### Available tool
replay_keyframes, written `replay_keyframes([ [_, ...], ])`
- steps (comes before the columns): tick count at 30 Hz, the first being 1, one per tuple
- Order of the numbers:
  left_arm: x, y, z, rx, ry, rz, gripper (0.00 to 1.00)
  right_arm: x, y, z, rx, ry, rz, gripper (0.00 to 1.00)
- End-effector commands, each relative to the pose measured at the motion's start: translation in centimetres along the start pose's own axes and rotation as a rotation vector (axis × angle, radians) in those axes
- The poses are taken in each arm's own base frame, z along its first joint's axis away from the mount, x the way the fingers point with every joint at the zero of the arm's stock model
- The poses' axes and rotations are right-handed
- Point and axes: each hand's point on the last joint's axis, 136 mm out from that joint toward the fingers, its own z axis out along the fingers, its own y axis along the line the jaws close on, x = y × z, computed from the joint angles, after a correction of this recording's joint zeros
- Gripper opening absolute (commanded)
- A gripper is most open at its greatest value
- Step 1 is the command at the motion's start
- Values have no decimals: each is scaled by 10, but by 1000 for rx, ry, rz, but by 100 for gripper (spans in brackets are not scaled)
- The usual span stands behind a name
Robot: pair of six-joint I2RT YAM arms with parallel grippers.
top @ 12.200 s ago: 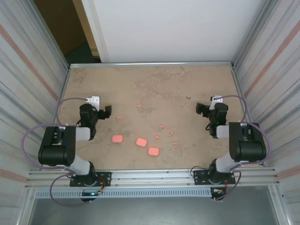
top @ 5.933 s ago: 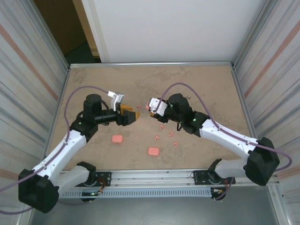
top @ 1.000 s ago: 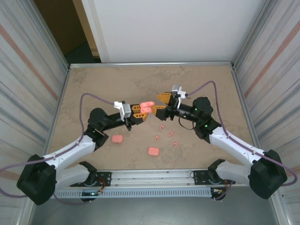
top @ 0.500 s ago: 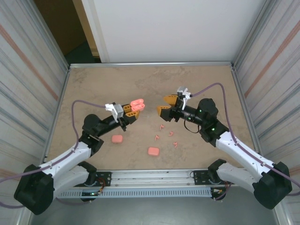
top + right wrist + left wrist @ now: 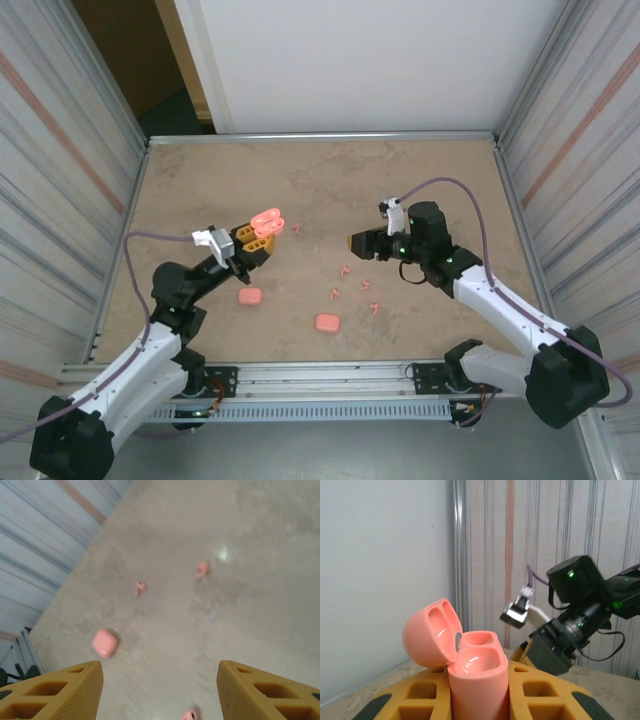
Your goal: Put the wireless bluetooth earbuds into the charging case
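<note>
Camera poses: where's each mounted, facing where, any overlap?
Top external: above, behind the bases, facing down on beige table; both arms show.
Left wrist: on left arm, looking along its orange fingers clamping the open salmon-pink rounded plastic charging case; right arm beyond.
Right wrist: on right arm, looking down between its open orange fingers at salmon-pink bent-stem earbuds.
Shared: top and left wrist both show that case.

Charging case (image 5: 477, 680) in the left tool (image 5: 477, 705): smooth, glossy plastic. Worktop (image 5: 260, 580) below the right tool (image 5: 160, 690): stone-look, slight sheen.
</note>
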Motion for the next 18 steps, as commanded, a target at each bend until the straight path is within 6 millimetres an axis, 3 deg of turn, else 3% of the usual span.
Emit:
replay_keyframes([
  [1,-11,-9,-4,38,-22,-4,0,11,-16,5,77,82,63,57],
  [9,-20,-23,-4,118,-38,-22,0,45,-43,32,176,249,54,50],
  [18,-22,-29,-2,156,-35,-28,0,69,-54,61,233,384,-11,46],
])
